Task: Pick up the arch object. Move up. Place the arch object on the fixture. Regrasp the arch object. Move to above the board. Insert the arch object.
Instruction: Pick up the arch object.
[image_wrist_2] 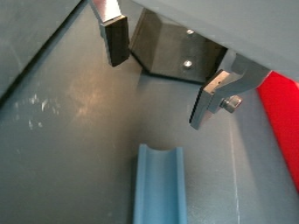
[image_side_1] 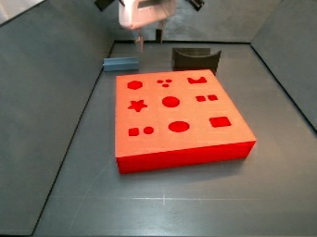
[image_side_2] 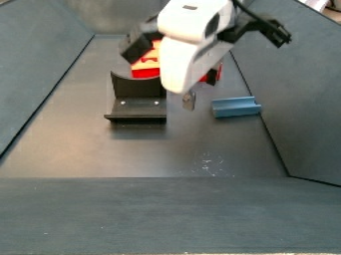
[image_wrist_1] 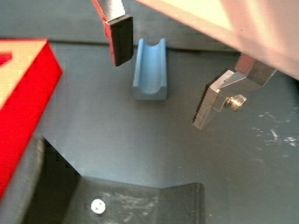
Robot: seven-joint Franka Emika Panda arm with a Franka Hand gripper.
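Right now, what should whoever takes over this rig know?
Tool: open, empty, hovering between the arch object and the fixture, fingers both to one side of the arch object, not touching.
Arch object: lies on the floor, groove up, beside the fixture and behind the board in a side view.
Fixture: stands on the floor, nothing on it.
Board: the pictures show nothing in its cut-outs.
Done: part of the approach only.
Left: rest of the approach, grasp, lift, place on fixture, regrasp, move above board, insert.
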